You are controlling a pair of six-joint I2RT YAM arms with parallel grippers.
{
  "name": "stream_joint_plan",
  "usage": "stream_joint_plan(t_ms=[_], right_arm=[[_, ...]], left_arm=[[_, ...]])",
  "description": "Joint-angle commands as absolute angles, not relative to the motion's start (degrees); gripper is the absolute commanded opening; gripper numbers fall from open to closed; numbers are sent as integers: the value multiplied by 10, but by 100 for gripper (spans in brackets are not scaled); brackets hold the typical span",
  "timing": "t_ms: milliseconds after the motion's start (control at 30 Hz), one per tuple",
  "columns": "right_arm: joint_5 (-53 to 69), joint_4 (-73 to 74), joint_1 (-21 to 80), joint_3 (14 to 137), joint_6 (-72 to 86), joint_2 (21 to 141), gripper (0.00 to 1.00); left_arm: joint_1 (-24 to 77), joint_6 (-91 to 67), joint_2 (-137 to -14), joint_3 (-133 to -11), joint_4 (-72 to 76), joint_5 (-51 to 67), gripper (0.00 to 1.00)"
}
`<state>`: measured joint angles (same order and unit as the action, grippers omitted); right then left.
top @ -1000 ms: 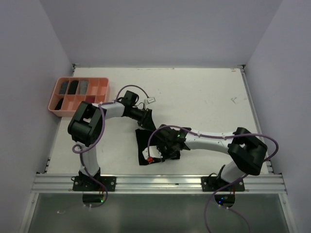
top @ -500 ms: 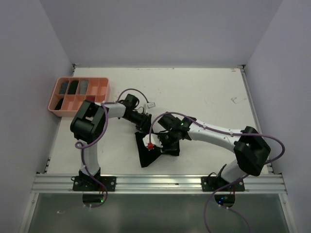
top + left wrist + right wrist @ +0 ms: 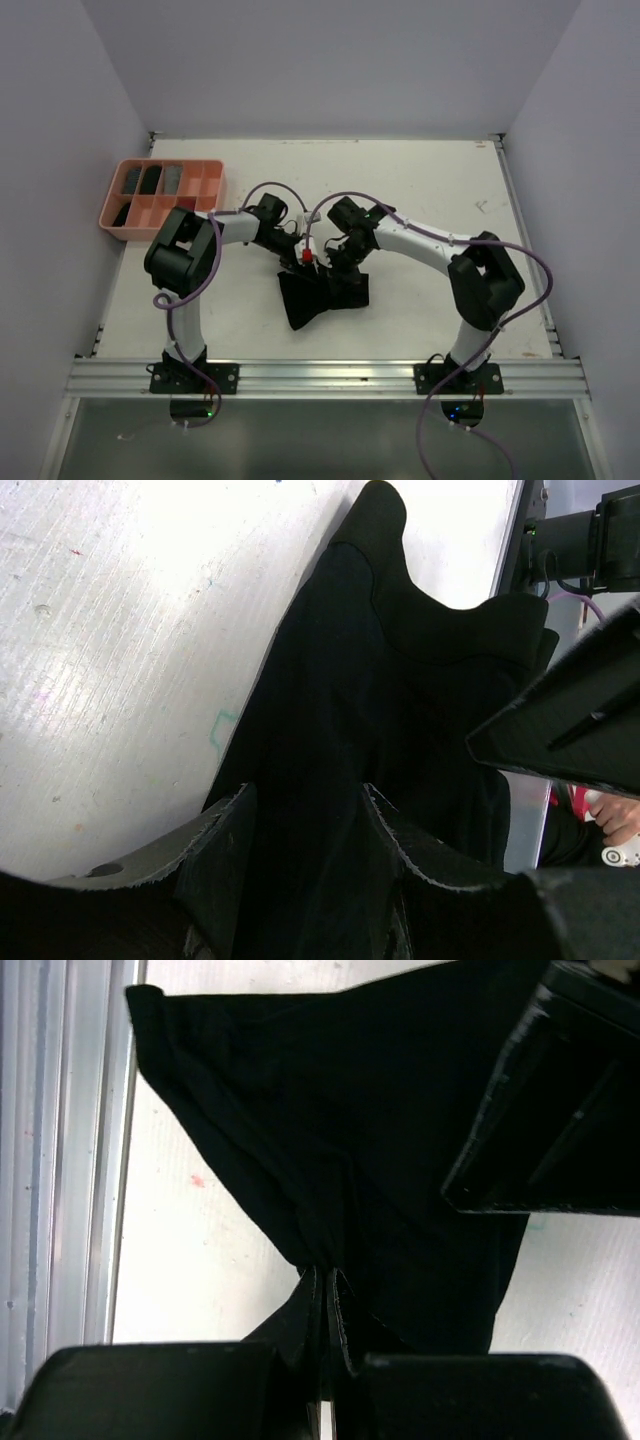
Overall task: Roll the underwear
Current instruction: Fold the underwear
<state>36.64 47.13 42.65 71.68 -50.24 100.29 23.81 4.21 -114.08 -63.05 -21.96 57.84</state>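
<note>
Pale lilac walls close in a white desk (image 3: 430, 190), with a salmon-pink compartment tray (image 3: 218, 178) at its far left corner. The black underwear (image 3: 318, 298) lies near the middle of the desk, in front of the two arms, and both grippers meet at its far side.

A second ago the right gripper (image 3: 335, 265) was low over the near edge of the garment, close to the front rail. Since then it has swung away from the rail towards the left gripper (image 3: 300, 256), drawing cloth with it. The garment, which lay flatter before, now bunches upward into a drawn-up wedge. The right wrist view shows that gripper closed tight on a pinch of black fabric, the cloth fanning out from the pinch towards the rail.

The left gripper has kept to the far edge. Its fingers (image 3: 215, 860) stand partly apart with the black cloth running between them; whether they press it cannot be told.

This looks like the near edge being carried over onto the far one, a first fold or turn of the roll. The roll itself is not yet formed, since the cloth is loose and uneven. No striped garment can be made out.
</note>
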Motion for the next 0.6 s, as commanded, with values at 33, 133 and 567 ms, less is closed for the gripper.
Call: stream_joint_plan(t_ms=[33, 133, 567], right_arm=[[409, 518, 396, 770, -524, 1046, 0], [410, 526, 381, 794, -532, 1072, 0], [383, 534, 350, 879, -537, 1203, 0]], left_arm=[[246, 81, -1162, -613, -254, 475, 51], [245, 83, -1164, -613, -255, 475, 51], [246, 70, -1168, -613, -254, 480, 52]])
